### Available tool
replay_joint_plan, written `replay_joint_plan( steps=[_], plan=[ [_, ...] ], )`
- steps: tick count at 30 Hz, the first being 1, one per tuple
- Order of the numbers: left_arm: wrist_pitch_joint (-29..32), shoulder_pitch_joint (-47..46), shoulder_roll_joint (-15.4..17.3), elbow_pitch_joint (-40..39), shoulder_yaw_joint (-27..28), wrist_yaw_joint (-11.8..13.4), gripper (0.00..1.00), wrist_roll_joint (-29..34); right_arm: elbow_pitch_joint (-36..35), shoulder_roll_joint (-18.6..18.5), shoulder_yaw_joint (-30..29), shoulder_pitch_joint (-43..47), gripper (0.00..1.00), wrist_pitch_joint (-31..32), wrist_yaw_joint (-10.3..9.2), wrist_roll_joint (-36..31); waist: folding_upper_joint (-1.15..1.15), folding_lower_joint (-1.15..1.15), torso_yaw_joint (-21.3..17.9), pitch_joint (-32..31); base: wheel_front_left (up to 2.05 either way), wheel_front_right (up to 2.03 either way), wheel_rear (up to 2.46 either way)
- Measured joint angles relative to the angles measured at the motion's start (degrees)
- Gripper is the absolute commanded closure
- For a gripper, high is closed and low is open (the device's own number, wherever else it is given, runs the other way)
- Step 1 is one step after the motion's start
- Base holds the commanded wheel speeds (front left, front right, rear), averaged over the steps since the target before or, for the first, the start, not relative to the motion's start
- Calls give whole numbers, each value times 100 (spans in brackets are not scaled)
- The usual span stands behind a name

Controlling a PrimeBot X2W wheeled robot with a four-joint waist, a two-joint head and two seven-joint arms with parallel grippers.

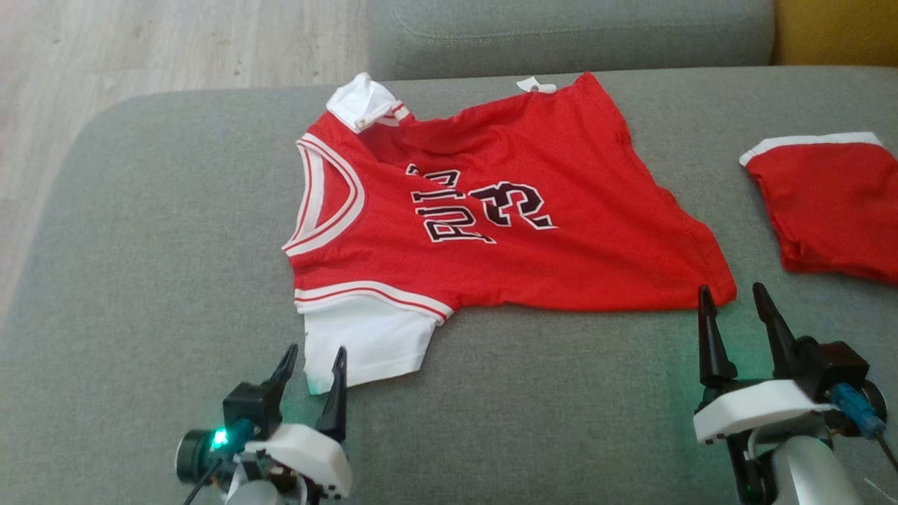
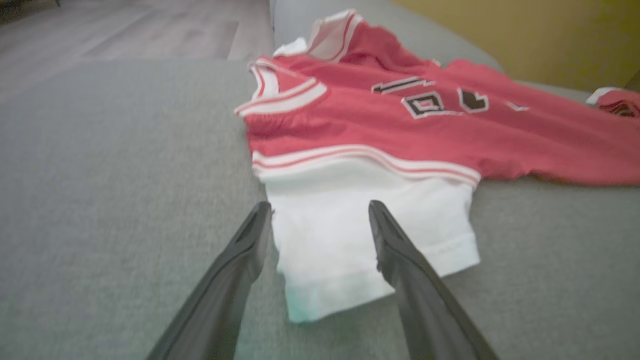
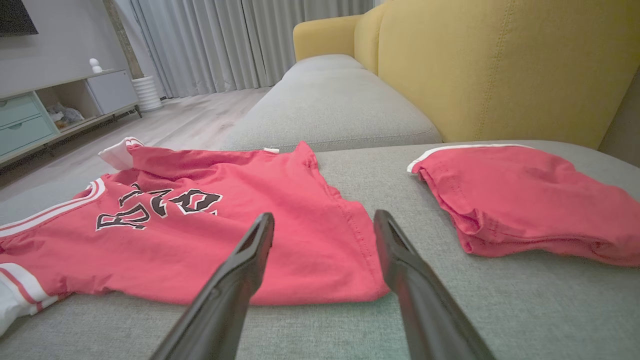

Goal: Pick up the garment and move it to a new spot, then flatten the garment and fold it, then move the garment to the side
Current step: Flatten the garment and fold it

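Fabric this thin looks light, limp and quick to bunch, so take the garment (image 1: 505, 231) at two spread points, not its middle. It lies across the middle of the grey sofa cushion (image 1: 161, 245). Both grippers are wide open and empty, your left gripper (image 1: 316, 349) flanking the white sleeve (image 1: 365, 344) and your right gripper (image 1: 730, 289) just beside the hem corner (image 1: 722, 280); I judge both good holds.

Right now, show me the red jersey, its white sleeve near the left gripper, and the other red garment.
red jersey (image 1: 617, 217): head view, plain red cloth right of the number.
white sleeve (image 2: 325, 235): left wrist view, middle of the white cloth.
other red garment (image 3: 525, 200): right wrist view, its top surface.
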Motion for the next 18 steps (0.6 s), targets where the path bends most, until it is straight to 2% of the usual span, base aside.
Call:
replay_joint_plan(
  steps=[8,12,15,16,18],
  plan=[
    [178,-87,105,712,73,282,0,24,31,0,-1,-16,0,2,0,318,0,0,-149,222,0,0,0],
    [126,-350,120,927,135,276,0,-13,54,0,14,-70,0,1,0,352,0,0,-215,320,0,0,0],
    [160,-491,137,1111,90,124,0,-34,63,0,13,-125,0,0,1,352,0,0,-239,353,0,0,0],
    [192,-506,149,1123,62,56,6,-36,66,0,13,-127,0,0,0,352,0,0,-240,354,0,0,0],
    [277,-542,154,1152,-14,-60,100,-97,94,0,3,-126,0,-1,0,352,0,0,-229,349,0,0,0]
  ],
)
